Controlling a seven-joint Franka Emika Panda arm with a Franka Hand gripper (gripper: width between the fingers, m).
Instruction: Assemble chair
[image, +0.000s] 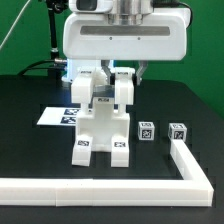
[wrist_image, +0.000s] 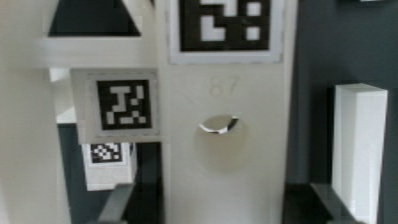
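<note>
Two small blocks (image: 146, 130) wait at middle right while the gripper (image: 118, 80) squeezes the chair's upper part, probably to lower it onto the rest.

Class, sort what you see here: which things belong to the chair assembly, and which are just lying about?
Belongs to the job: partly built matte-white blocky plastic chair; probably the two small loose white tagged blocks.
Just lying about: long white L-shaped rail; thin flat white marker board.

Bright, even light; wrist view perhaps soft.
</note>
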